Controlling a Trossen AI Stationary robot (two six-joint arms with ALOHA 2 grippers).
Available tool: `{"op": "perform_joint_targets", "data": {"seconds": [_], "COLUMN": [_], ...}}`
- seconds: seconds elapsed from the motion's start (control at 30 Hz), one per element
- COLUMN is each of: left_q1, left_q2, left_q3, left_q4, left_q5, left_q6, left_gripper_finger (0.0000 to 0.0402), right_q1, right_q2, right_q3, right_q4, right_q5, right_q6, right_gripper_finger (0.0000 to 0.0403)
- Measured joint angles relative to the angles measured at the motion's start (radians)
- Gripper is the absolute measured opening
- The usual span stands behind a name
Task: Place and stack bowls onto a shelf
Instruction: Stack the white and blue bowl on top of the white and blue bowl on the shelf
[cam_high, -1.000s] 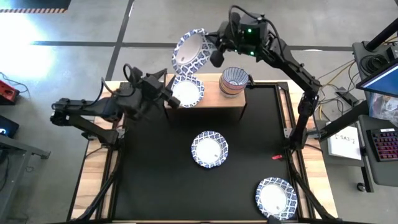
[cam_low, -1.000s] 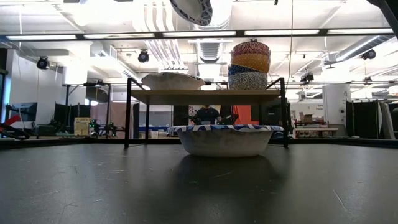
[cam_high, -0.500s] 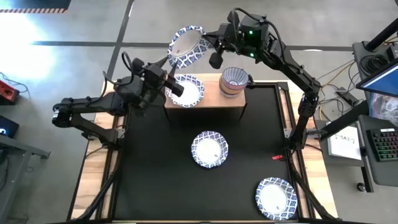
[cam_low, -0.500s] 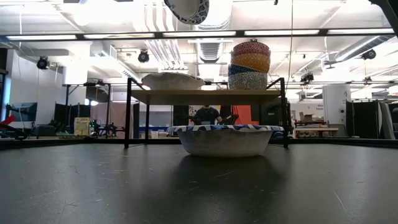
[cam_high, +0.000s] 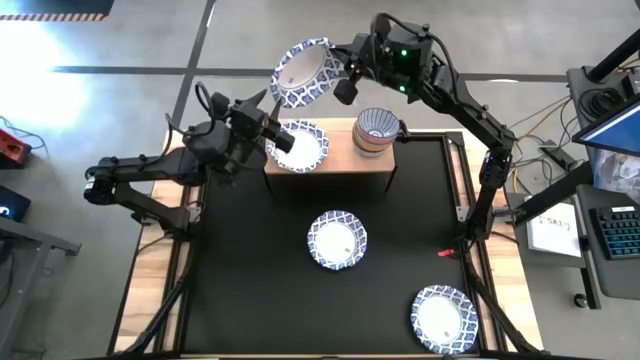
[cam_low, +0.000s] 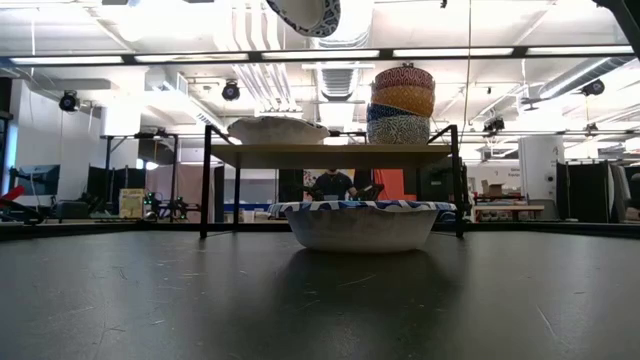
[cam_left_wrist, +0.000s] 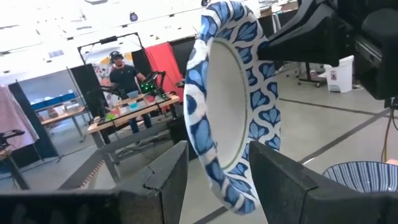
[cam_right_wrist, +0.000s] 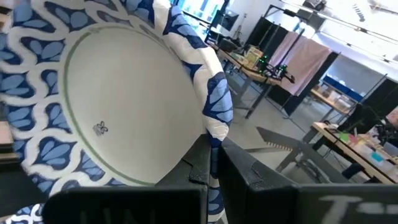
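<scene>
Above shelf (cam_high: 330, 165), right hand (cam_high: 343, 78) pinching tilted bowl (cam_high: 303, 75)

Colours/patterns, upper middle of frame

Held bowl (cam_high: 303, 74): white inside, blue leaf-pattern rim. Same pattern on shelf bowl (cam_high: 301, 146) and two table bowls (cam_high: 337, 240) (cam_high: 443, 318). Stack (cam_low: 402, 103): red, golden yellow, blue, grey patterned. Shelf (cam_high: 330, 178) light wood, black legs; table (cam_high: 260, 290) black.

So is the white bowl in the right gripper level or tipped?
Tipped. The white bowl hangs tilted above the shelf, pinched at its rim by the right gripper; its inside faces sideways.
</scene>
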Motion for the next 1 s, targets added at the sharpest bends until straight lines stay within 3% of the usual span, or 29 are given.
{"op": "perform_joint_targets", "data": {"seconds": [0.1,0.23,0.37,0.5,0.67,0.83,1.0], "left_q1": [0.003,0.014,0.013,0.013,0.013,0.015,0.015], "left_q2": [0.0,0.0,0.0,0.0,-0.001,-0.002,-0.002], "left_q3": [0.0,0.0,0.0,0.0,0.0,-0.001,-0.001], "left_q4": [0.002,0.014,0.016,0.015,-0.001,-0.05,-0.068], "left_q5": [-0.002,-0.003,-0.002,-0.002,-0.002,0.019,0.037], "left_q6": [0.017,0.025,0.034,0.047,0.028,-0.035,-0.057], "left_gripper_finger": [0.0153,0.0153,0.0148,0.0106,0.0014,0.0006,0.0002], "right_q1": [0.0,0.0,0.007,0.006,0.006,0.005,0.003], "right_q2": [0.0,-0.001,-0.002,-0.002,-0.002,-0.002,-0.002], "right_q3": [0.0,0.0,0.0,0.0,0.0,0.001,0.001], "right_q4": [0.0,-0.015,-0.015,-0.031,-0.076,-0.138,-0.183], "right_q5": [-0.005,-0.13,-0.151,-0.15,-0.148,-0.148,-0.151], "right_q6": [0.007,0.025,0.039,0.044,0.05,0.046,0.045], "right_gripper_finger": [0.0009,0.0009,0.0009,0.0009,0.0009,0.0017,0.007]}}
